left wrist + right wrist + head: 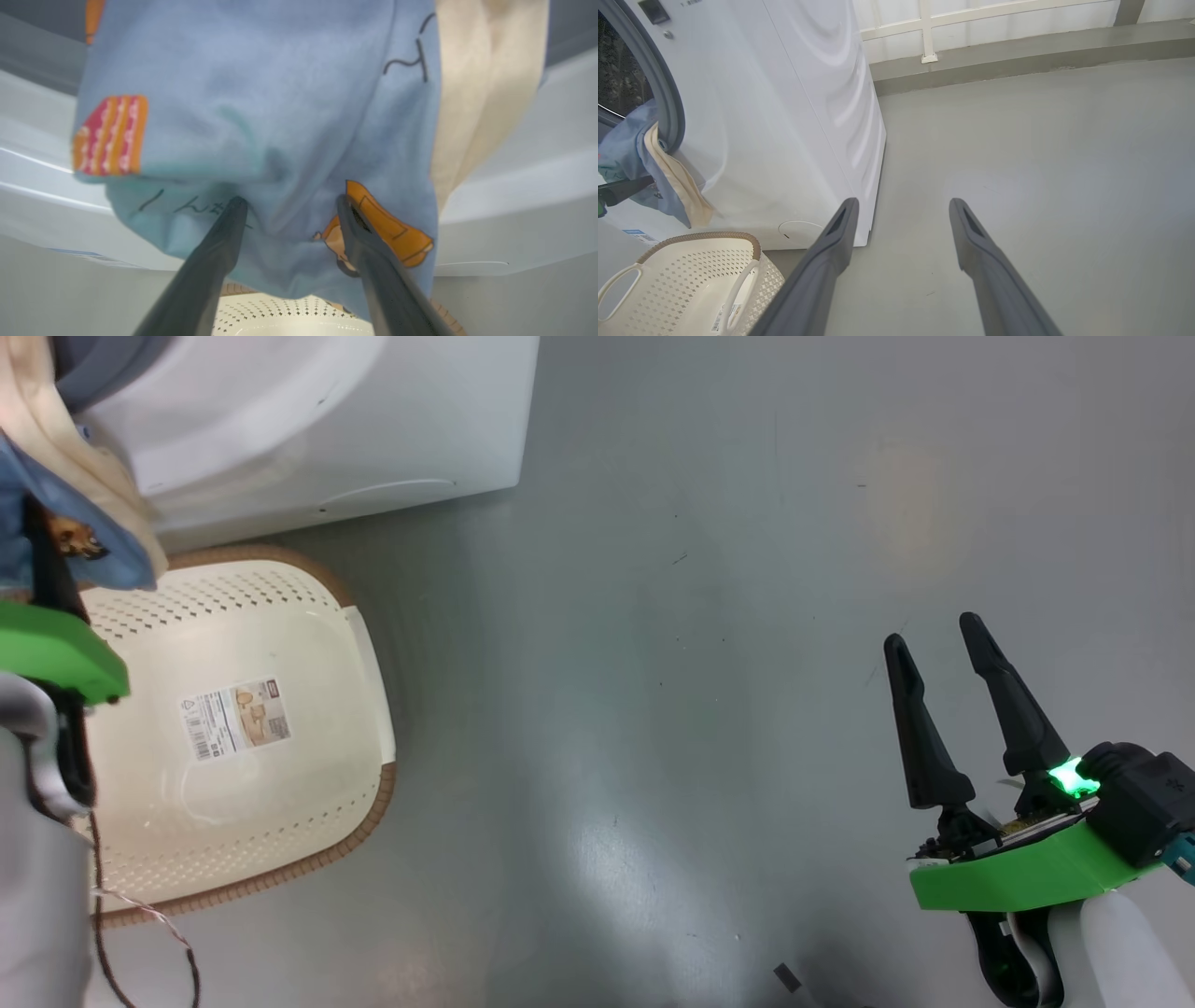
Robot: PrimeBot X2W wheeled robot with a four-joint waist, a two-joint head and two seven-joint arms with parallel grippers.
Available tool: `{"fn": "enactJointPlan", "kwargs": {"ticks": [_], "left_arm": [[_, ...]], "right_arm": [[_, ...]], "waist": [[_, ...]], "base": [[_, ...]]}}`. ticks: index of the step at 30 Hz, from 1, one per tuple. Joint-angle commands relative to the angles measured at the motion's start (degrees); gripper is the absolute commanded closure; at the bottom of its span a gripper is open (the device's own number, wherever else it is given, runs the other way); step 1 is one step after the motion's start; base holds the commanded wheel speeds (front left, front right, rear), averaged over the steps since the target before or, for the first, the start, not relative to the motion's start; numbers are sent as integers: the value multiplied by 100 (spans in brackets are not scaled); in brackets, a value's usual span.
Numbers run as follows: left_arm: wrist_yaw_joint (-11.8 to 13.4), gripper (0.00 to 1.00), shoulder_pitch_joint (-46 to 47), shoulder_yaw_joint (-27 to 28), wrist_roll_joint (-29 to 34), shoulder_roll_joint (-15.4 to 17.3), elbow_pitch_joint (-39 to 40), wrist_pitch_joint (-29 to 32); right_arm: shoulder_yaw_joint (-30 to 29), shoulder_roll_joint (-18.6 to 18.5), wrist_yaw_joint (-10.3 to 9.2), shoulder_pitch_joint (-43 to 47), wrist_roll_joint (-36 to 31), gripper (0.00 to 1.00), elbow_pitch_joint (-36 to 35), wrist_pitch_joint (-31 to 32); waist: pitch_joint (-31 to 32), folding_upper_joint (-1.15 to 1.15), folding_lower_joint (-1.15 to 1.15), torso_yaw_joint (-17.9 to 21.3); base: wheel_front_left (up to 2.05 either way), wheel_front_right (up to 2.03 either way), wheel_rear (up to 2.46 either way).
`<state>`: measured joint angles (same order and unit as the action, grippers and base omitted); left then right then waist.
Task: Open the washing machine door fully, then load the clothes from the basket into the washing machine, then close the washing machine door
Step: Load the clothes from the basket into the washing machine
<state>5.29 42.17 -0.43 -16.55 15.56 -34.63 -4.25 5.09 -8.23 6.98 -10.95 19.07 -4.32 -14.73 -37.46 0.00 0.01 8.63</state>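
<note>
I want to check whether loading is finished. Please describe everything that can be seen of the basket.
The basket is cream-white perforated plastic, a rounded rectangle with a brown woven-look rim, two loop handles and a paper label on its bottom. It stands upright on the grey floor, just before the washer; its visible inside is empty.

The clothes are soft matt cloth; the basket is glossy perforated plastic (paper label inside); the washing machine looks smooth, faintly glossy.
</note>
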Motion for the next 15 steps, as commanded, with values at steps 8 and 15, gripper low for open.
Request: {"fn": "enactJointPlan", "kwargs": {"ticks": [8, 15], "left_arm": [[120, 100, 47, 42, 93, 561, 737, 828], [-35, 100, -275, -119, 69, 749, 1482, 1467]], "right_arm": [[139, 68, 51, 46, 142, 0, -66, -27], [93, 90, 51, 114, 146, 0, -61, -27]], "waist": [[28, 0, -1, 43], [109, 0, -1, 9]], "base": [[0, 0, 0], [0, 0, 0]]}}
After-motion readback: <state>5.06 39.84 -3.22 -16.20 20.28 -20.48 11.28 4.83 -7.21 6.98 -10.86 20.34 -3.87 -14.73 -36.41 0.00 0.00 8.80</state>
